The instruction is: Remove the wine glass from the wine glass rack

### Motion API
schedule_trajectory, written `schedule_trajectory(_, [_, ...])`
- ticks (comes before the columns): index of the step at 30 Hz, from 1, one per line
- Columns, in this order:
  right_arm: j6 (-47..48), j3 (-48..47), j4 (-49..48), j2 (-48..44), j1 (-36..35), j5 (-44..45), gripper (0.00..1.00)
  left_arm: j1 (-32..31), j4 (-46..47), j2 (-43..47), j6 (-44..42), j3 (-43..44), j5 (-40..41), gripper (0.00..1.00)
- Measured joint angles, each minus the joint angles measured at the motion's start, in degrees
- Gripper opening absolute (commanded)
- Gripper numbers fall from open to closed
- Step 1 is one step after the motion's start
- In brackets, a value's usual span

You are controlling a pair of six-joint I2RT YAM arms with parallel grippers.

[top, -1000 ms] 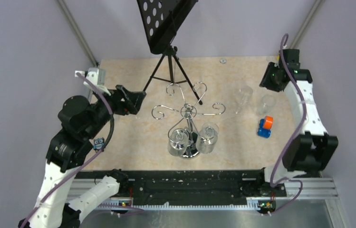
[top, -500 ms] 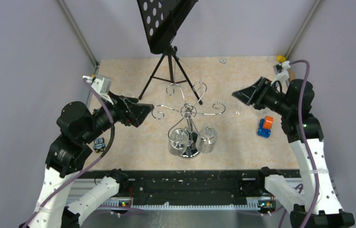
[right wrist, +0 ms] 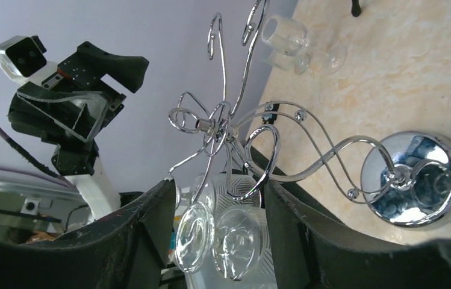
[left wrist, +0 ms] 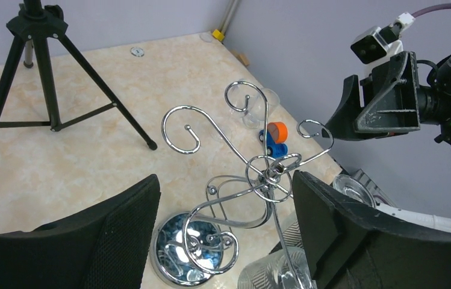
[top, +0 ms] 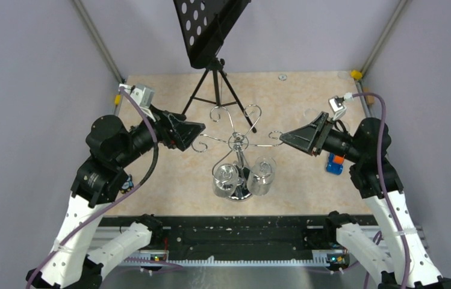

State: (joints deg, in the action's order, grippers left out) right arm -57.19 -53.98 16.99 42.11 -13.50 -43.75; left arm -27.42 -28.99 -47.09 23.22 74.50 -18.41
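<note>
From above, the wine glass rack (top: 238,142) stands on the counter (top: 162,180) toward the front middle. Two wine glasses (top: 263,174) hang from it upside down, side by side, on the near side of the post. The left end effector (top: 197,131) is at the left of the rack, with its tip just beside one curled arm. The right end effector (top: 286,137) is at the right, just beside the opposite curl. From this view I cannot tell if either touches the wire. A black music stand (top: 211,36) is behind the rack, and a small orange and blue toy (top: 335,162) lies near the right arm.

In the left wrist view, the two black fingers (left wrist: 108,235) stand wide apart and hold nothing. The top ring and curls of the rack show between them, farther away.

In the right wrist view, the fingers (right wrist: 138,241) are also wide apart, with nothing gripped. The hanging glasses show in the gap between them. A spare glass (right wrist: 289,39) stands on the counter beyond the rack.
</note>
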Motion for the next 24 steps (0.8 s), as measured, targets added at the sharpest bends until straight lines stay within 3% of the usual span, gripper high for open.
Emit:
schedule_trajectory(12, [2.1, -0.3, 8.9, 2.1, -1.0, -4.0, 0.61, 0.0, 2.4, -4.7, -3.3, 0.5, 3.4, 0.84])
schedule_trajectory(24, [-7.1, 3.8, 1.1, -3.3, -1.1, -8.9, 0.58, 0.0, 2.5, -5.2, -4.1, 0.5, 5.4, 0.85])
